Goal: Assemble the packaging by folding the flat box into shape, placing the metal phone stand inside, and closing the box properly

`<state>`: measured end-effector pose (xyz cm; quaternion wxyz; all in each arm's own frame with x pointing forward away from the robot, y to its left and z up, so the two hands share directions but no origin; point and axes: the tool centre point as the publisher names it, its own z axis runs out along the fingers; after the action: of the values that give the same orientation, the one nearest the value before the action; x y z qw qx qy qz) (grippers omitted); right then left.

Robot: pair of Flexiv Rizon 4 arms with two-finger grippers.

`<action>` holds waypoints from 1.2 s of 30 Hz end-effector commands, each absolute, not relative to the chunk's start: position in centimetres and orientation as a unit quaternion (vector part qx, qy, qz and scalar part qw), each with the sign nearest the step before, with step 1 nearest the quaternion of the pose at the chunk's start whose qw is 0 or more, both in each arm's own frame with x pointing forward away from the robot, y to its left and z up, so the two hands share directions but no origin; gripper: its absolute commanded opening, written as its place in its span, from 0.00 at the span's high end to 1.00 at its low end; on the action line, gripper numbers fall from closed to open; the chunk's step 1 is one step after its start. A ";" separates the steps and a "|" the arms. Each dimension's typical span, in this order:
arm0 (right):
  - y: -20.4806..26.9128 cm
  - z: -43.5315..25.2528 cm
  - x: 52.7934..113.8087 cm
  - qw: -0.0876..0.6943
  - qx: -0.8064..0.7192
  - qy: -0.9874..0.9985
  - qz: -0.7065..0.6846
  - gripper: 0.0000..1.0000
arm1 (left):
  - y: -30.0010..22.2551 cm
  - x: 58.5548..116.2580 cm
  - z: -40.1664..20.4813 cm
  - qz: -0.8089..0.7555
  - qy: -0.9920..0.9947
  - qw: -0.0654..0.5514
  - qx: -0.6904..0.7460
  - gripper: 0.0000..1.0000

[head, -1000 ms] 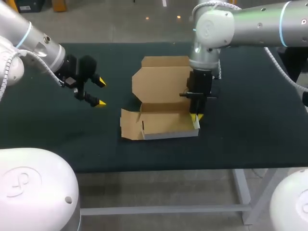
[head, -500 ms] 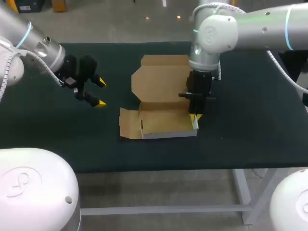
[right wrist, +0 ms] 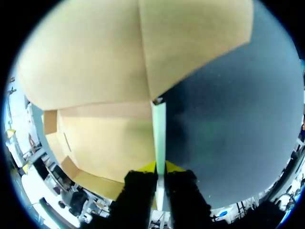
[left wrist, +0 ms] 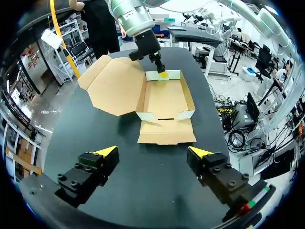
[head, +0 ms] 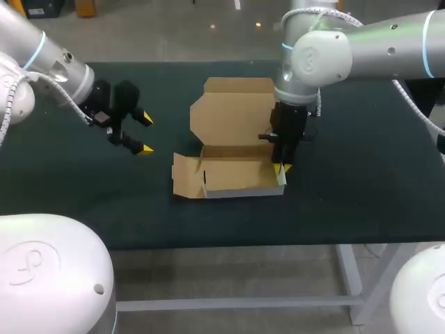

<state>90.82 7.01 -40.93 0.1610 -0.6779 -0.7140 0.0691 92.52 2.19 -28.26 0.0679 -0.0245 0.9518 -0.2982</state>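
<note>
My right gripper (head: 281, 169) (right wrist: 160, 168) is clamped on the box (head: 236, 175) (left wrist: 164, 98). Its yellow tips pinch the thin, pale right side wall (right wrist: 159, 131) from both sides, about midway along the wall. The box is plain brown cardboard, folded into a shallow rectangular tray with white outer faces. Its broad lid (head: 233, 117), with angled corners, lies open and flat on the far side. A small flap (head: 182, 179) lies flat at the tray's left end. The box sits mid-table on the dark, matte table (head: 361, 174). My left gripper (head: 142, 133) (left wrist: 153, 152) hangs well apart to the left, with its fingers spread wide and nothing between them.
</note>
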 end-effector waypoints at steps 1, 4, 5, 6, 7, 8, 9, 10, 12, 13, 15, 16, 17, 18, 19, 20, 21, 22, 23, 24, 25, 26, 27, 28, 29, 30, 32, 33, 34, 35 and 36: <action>7.1 -41.3 90.6 0.152 -0.680 -0.714 0.064 0.86 | 2.2 92.5 -28.2 -0.296 0.952 0.067 -0.025 0.00; 7.1 -41.4 90.7 0.146 -0.683 -0.713 0.059 0.85 | 2.2 92.5 -28.2 -0.296 0.952 0.067 -0.025 0.00; 7.1 -41.4 90.7 0.140 -0.686 -0.712 0.055 0.85 | 2.2 92.5 -28.2 -0.296 0.952 0.067 -0.025 0.00; 7.1 -41.4 90.7 0.138 -0.687 -0.712 0.054 0.85 | 2.2 92.5 -28.2 -0.296 0.952 0.067 -0.025 0.00; 7.1 -41.5 90.7 0.139 -0.686 -0.712 0.054 0.85 | 2.2 92.5 -28.2 -0.296 0.952 0.067 -0.025 0.00; 7.1 -41.5 90.7 0.135 -0.689 -0.710 0.050 0.85 | 2.2 92.5 -28.2 -0.296 0.952 0.067 -0.025 0.00; 7.1 -41.5 90.8 0.131 -0.691 -0.709 0.050 0.86 | 2.2 92.5 -28.2 -0.296 0.952 0.067 -0.025 0.00; 7.1 -41.5 90.8 0.128 -0.693 -0.708 0.046 0.88 | 2.2 92.5 -28.2 -0.296 0.952 0.067 -0.025 0.00; 7.1 -41.3 90.8 0.116 -0.697 -0.706 0.040 0.89 | 2.2 92.5 -28.2 -0.296 0.952 0.067 -0.025 0.00; 7.1 -41.3 90.8 0.114 -0.698 -0.706 0.037 0.90 | 2.2 92.5 -28.2 -0.296 0.952 0.067 -0.025 0.00; 7.1 -41.3 90.8 0.112 -0.697 -0.708 0.031 0.89 | 2.2 92.5 -28.2 -0.296 0.952 0.067 -0.025 0.00; 7.1 -41.3 90.8 0.111 -0.697 -0.708 0.030 0.88 | 2.2 92.5 -28.2 -0.296 0.952 0.067 -0.025 0.00; 7.1 -41.3 90.9 0.111 -0.697 -0.708 0.030 0.88 | 2.2 92.5 -28.2 -0.296 0.952 0.067 -0.025 0.00; 7.1 -41.4 90.9 0.111 -0.697 -0.708 0.028 0.87 | 2.2 92.5 -28.2 -0.296 0.952 0.067 -0.025 0.00; 7.1 -41.5 90.9 0.111 -0.697 -0.708 0.028 0.86 | 2.2 92.5 -28.2 -0.296 0.952 0.067 -0.025 0.00; 7.1 -41.6 91.0 0.110 -0.697 -0.708 0.028 0.85 | 2.2 92.5 -28.2 -0.296 0.952 0.067 -0.025 0.00; 7.1 -41.7 91.0 0.109 -0.697 -0.708 0.028 0.85 | 2.2 92.5 -28.2 -0.296 0.952 0.067 -0.025 0.00; 7.2 -41.8 91.0 0.107 -0.697 -0.708 0.028 0.85 | 2.2 92.5 -28.2 -0.296 0.952 0.067 -0.025 0.00; 7.2 -41.8 91.1 0.106 -0.698 -0.708 0.029 0.85 | 2.2 92.5 -28.2 -0.296 0.952 0.067 -0.025 0.00; 7.2 -41.9 91.1 0.105 -0.698 -0.708 0.029 0.85 | 2.2 92.5 -28.2 -0.296 0.952 0.067 -0.025 0.00; 7.2 -41.9 91.1 0.101 -0.699 -0.707 0.029 0.86 | 2.2 92.5 -28.2 -0.296 0.952 0.067 -0.025 0.00; 7.3 -41.9 91.1 0.097 -0.701 -0.706 0.029 0.86 | 2.2 92.5 -28.2 -0.296 0.952 0.067 -0.025 0.00; 7.3 -41.9 91.1 0.095 -0.702 -0.705 0.029 0.87 | 2.2 92.5 -28.2 -0.296 0.952 0.067 -0.025 0.00; 7.3 -41.9 91.1 0.091 -0.703 -0.704 0.030 0.87 | 2.2 92.5 -28.2 -0.296 0.952 0.067 -0.025 0.00; 7.3 -41.9 91.2 0.091 -0.704 -0.704 0.030 0.87 | 2.2 92.5 -28.2 -0.296 0.952 0.067 -0.025 0.00; 7.3 -41.9 91.2 0.090 -0.705 -0.703 0.028 0.88 | 2.2 92.5 -28.2 -0.296 0.952 0.067 -0.025 0.00; 7.3 -41.9 91.2 0.086 -0.706 -0.703 0.026 0.89 | 2.2 92.5 -28.2 -0.296 0.952 0.067 -0.025 0.00; 7.3 -41.9 91.2 0.079 -0.709 -0.701 0.024 0.89 | 2.2 92.5 -28.2 -0.296 0.952 0.067 -0.025 0.00; 7.3 -42.0 91.2 0.074 -0.710 -0.700 0.024 0.89 | 2.2 92.5 -28.2 -0.296 0.952 0.067 -0.025 0.00; 7.3 -42.0 91.2 0.075 -0.709 -0.701 0.023 0.89 | 2.2 92.5 -28.2 -0.296 0.952 0.067 -0.025 0.00; 7.3 -42.0 91.2 0.071 -0.710 -0.700 0.022 0.88 | 2.2 92.5 -28.2 -0.296 0.952 0.067 -0.025 0.00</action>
<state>91.58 7.18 -41.73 0.0787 -0.7085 -0.7009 0.0264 92.52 2.19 -28.26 0.0679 -0.0245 0.9518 -0.2982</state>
